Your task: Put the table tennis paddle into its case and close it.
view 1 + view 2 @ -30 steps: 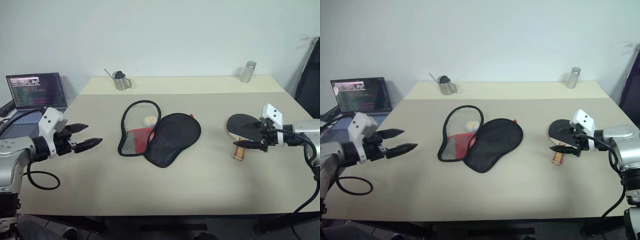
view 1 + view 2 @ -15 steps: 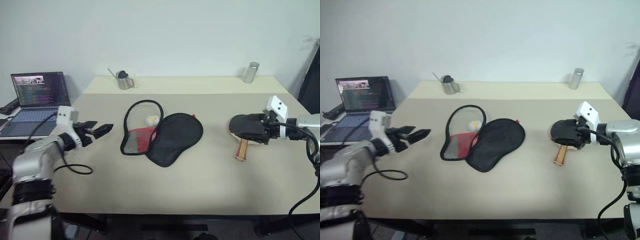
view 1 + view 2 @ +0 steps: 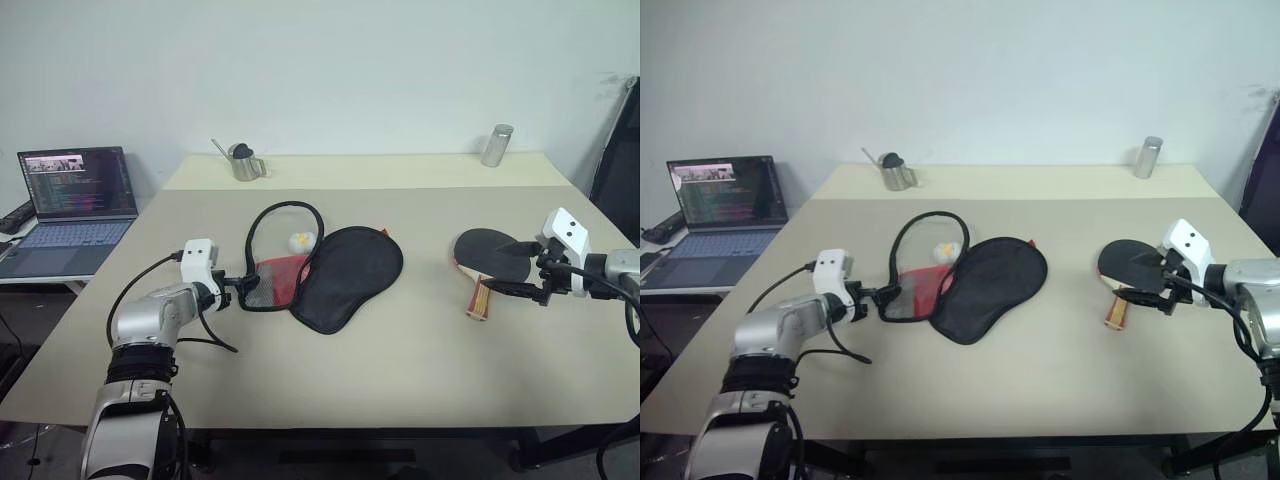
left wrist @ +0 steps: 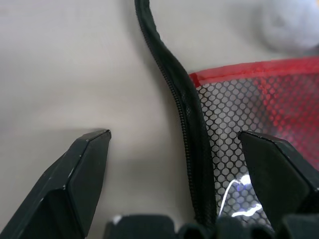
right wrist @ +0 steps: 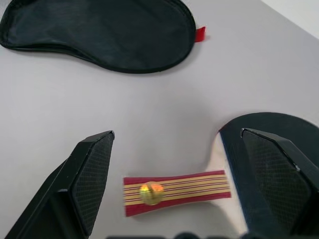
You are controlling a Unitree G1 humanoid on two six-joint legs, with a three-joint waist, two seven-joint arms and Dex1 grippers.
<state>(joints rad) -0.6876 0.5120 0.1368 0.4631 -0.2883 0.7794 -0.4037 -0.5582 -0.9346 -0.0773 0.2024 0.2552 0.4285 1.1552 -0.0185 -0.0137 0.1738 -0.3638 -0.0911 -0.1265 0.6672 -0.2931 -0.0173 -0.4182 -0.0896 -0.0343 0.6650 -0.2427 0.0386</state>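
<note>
The case lies open at mid-table: a mesh half with a black zipper rim and a black flap folded out to its right. A small white-yellow plush charm lies inside. My left gripper is open at the case's left edge; the zipper rim runs between its fingers. The table tennis paddle lies flat at the right, its striped handle pointing toward the front edge. My right gripper hangs open just over the paddle, its fingers either side of the handle, holding nothing.
An open laptop stands on a lower surface left of the table. A small metal jug and a metal cylinder stand at the table's far edge. A dark panel leans at the far right.
My left arm has come down and in from the table's left side to the case's zipper edge. The right gripper stays by the paddle.
</note>
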